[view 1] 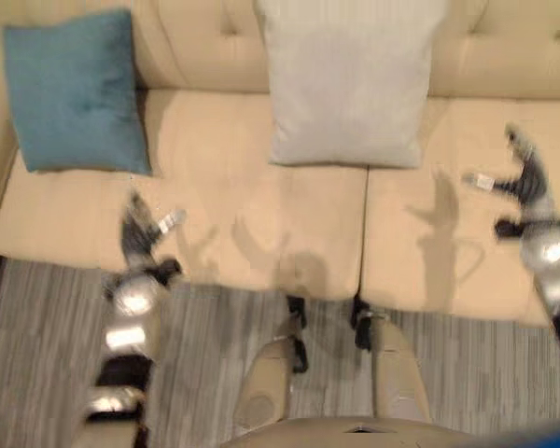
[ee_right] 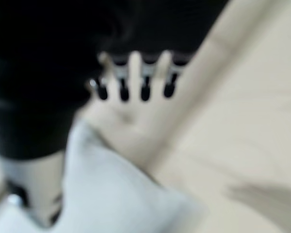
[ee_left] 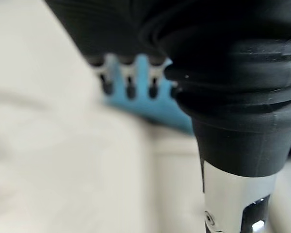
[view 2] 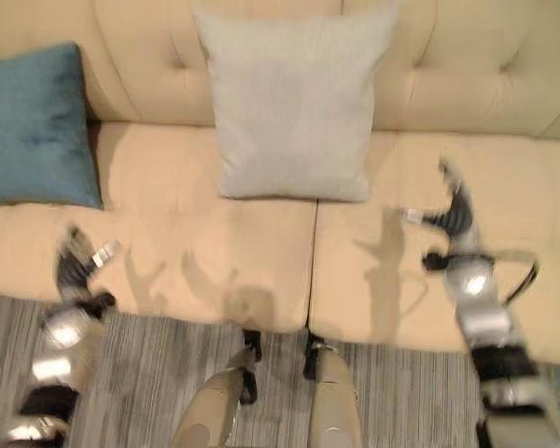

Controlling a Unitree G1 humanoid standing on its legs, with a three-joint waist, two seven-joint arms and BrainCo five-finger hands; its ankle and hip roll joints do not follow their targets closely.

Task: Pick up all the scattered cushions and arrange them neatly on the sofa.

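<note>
Left eye view: we stand facing a beige sofa point(view 1: 215, 233). A blue cushion point(view 1: 73, 89) leans in the upper left of the frame, at the sofa's end. A pale grey cushion point(view 1: 347, 79) stands top centre against the backrest, its lower edge on the seat near the seam between seat pads. Both are already on the sofa; another blue cushion lies on the striped grey carpet point(view 1: 37, 355) at the right.

Our left hand point(view 1: 142, 233) hovers over the seat's front edge at lower left, holding nothing. In its wrist view the fingers point(ee_left: 128, 80) hang straight and relaxed, with the blue cushion beyond them. Our right hand point(view 1: 527, 182) is raised over the right seat pad at mid right, also empty; its wrist view shows fingers point(ee_right: 145, 77) extended, released, the grey cushion close by.

Judgement: gathering is not done, what remains is the cushion on the carpet, then tidying.
- The blue cushion sits slightly skewed and slumped; we would square it upright against the backrest.
- We would use flat, open fingers on the cushion's sides, nudging rather than pinching a corner, since soft fill twists under a pinch.
- The grey cushion is centred; we would leave it unless its spacing with the blue one looks uneven.
- Risk: pushing too low tips a cushion forward off the seat.
</note>
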